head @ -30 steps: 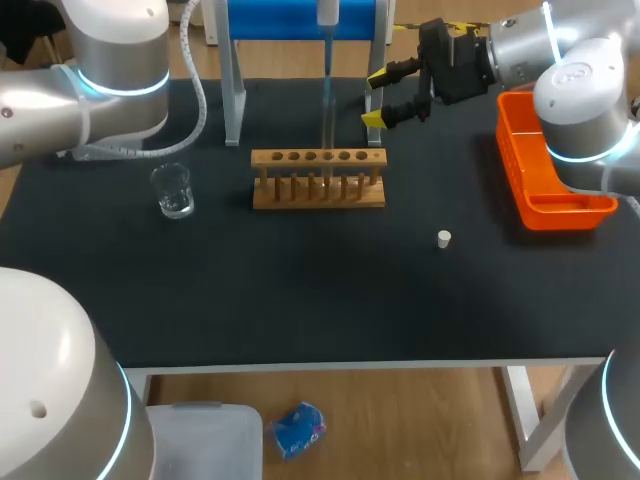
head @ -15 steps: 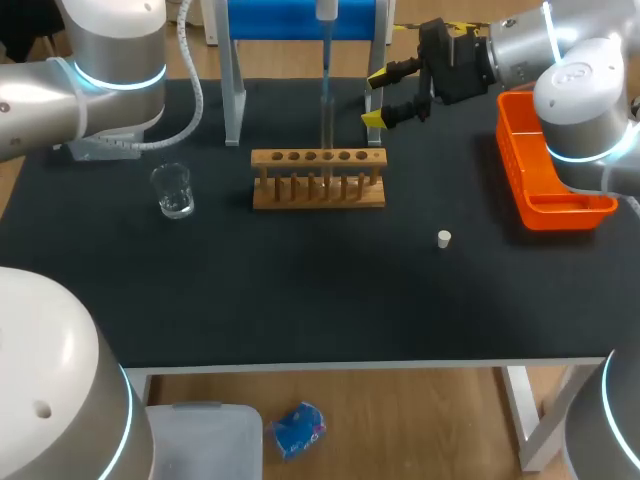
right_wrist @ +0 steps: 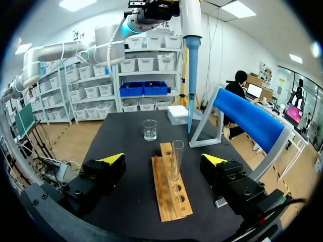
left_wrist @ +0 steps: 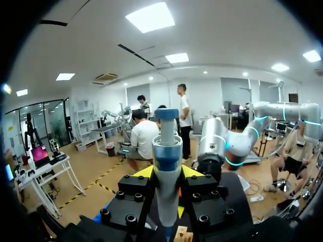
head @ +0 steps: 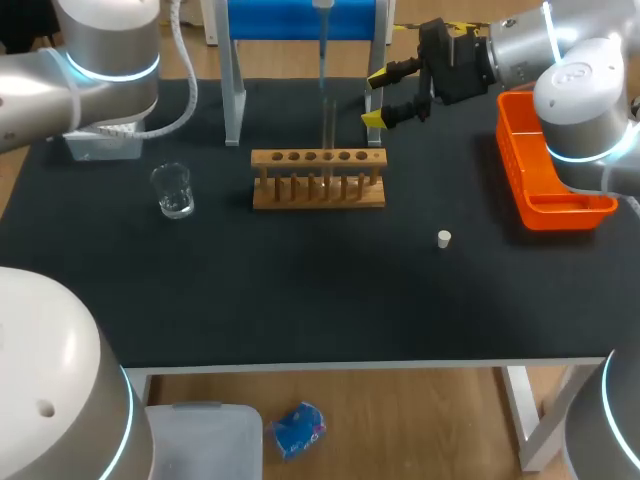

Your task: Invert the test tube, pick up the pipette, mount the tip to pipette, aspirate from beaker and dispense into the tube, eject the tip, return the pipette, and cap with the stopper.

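black table (head: 300, 295) | wooden rack (head: 318, 193) | beaker (head: 173, 190) | stopper (head: 444, 238) | orange bin (head: 560, 209) | white box (head: 100, 149)

Overhead rear view downward; wrist views opposed, pipette (left_wrist: 166, 171) in both.

rack (head: 318, 182) sits mid worktop (head: 300, 290) with the tube (head: 329, 140) standing in it, beaker (head: 173, 190) to my left, stopper (head: 444, 238) front-right, bin (head: 552, 206) far right

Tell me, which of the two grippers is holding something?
The left gripper: it is shut on the pipette, which hangs tip down. The right gripper is open and holds nothing.
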Controlling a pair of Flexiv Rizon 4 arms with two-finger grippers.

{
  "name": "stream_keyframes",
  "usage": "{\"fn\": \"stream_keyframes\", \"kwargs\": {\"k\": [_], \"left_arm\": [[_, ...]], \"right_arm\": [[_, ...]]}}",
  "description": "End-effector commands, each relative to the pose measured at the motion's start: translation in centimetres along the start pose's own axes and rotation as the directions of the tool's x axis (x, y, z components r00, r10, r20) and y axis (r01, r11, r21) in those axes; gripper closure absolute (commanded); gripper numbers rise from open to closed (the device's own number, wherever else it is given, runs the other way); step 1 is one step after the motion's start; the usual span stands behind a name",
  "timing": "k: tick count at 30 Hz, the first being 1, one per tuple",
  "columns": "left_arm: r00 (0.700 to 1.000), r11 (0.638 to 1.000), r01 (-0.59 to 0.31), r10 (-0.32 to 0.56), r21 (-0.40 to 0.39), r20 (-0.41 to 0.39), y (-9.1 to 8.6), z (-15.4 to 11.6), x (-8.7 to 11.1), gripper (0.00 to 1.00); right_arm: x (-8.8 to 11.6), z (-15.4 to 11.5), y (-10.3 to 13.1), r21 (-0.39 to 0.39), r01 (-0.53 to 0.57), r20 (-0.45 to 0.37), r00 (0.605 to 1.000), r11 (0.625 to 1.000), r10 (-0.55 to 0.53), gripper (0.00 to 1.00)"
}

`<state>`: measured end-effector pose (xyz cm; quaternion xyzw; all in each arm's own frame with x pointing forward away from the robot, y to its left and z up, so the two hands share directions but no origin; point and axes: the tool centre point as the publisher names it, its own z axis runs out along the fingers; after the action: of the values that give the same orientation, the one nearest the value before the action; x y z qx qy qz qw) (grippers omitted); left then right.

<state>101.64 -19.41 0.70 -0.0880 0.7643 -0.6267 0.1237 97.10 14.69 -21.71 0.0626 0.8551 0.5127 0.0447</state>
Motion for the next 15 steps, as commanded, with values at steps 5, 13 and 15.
{"fn": "stream_keyframes", "kwargs": {"k": [5,13,15], "left_arm": [[0.999,1.0,-0.019,0.019,-0.013,0.028,-1.3,-2.4,0.6,1.0],[0.997,0.999,0.005,0.0,-0.052,0.082,-0.2,-6.5,1.7,1.0],[0.995,0.998,0.017,-0.01,-0.068,0.097,0.6,-7.6,2.3,1.0]], "right_arm": [[0.0,0.0,-0.1,0.0,0.001,0.001,1.0,1.0,-0.001,0.0],[0.0,0.0,-0.1,0.0,0.001,0.001,1.0,1.0,-0.001,0.0],[0.0,0.0,-0.1,0.0,0.001,0.001,1.0,1.0,-0.001,0.0]]}}
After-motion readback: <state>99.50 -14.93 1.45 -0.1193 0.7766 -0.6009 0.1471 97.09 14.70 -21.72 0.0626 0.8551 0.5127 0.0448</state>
